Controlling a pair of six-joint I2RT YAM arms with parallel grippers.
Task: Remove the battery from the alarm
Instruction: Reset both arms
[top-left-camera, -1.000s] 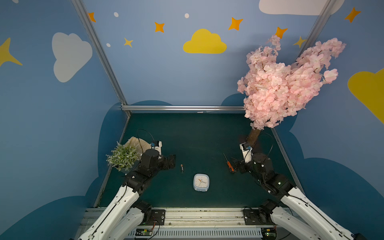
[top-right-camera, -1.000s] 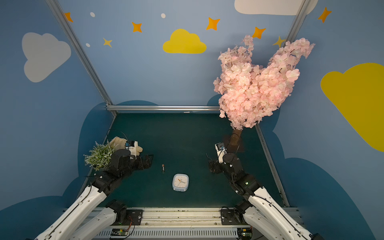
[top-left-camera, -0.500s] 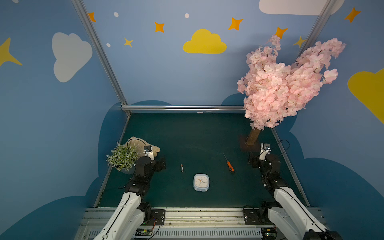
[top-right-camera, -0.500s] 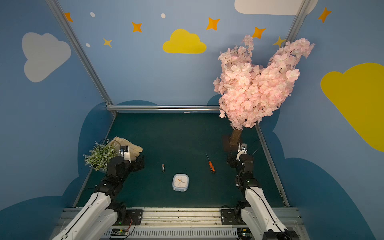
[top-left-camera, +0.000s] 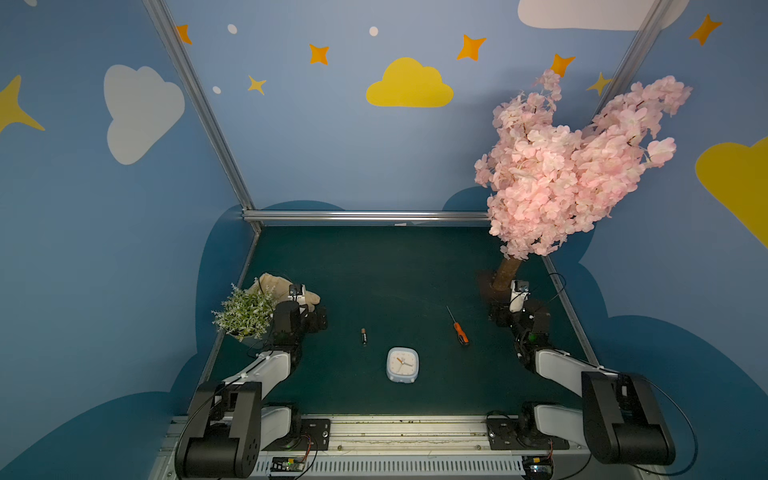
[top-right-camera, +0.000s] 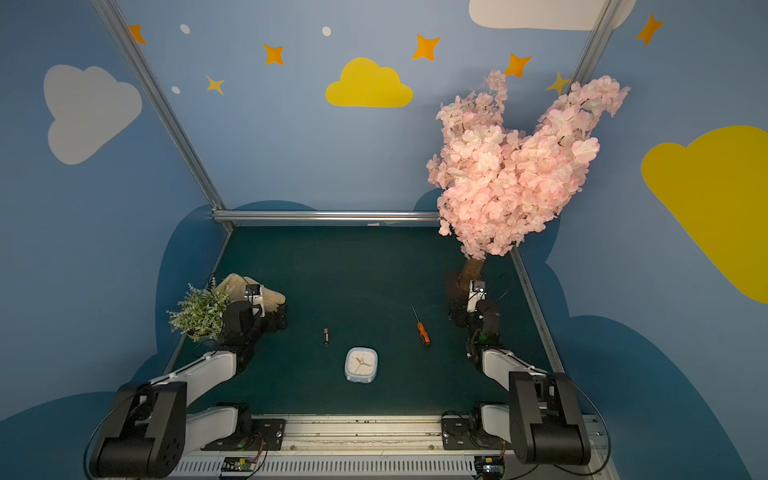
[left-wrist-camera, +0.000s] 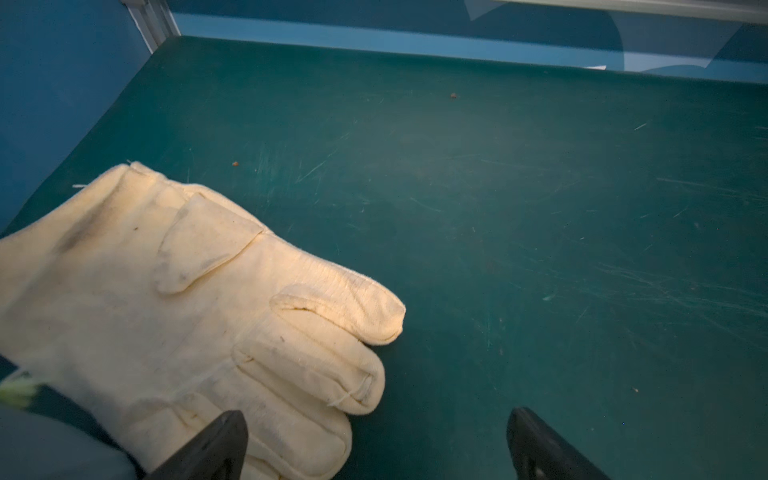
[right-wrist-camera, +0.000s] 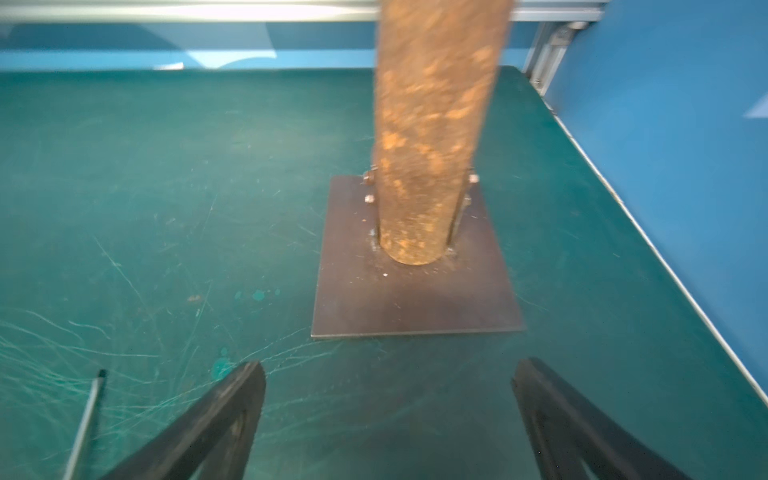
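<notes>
**Battery lies clear of alarm as both tools stand wide**

The battery (top-left-camera: 363, 336) lies on the green counter (top-left-camera: 395, 270), out of the alarm (top-left-camera: 402, 365) and apart from it, off its far-left corner, copper end pointing away from the robot; the alarm sits dial-up, seen in both top views; an orange-handled screwdriver (top-left-camera: 459, 332) lies off the alarm's far-right corner, handle nearer the alarm; the left tool (left-wrist-camera: 376, 415), well to the alarm's left, is poised at the fingers of a cream glove (left-wrist-camera: 199, 311) beside a small plant (top-left-camera: 245, 311), jaws spread wide and holding nothing; the right tool (right-wrist-camera: 390, 368), well to the alarm's right, faces a brown trunk (right-wrist-camera: 432, 145) bolted to a square plate (right-wrist-camera: 415, 299), jaws likewise wide and empty.
</notes>
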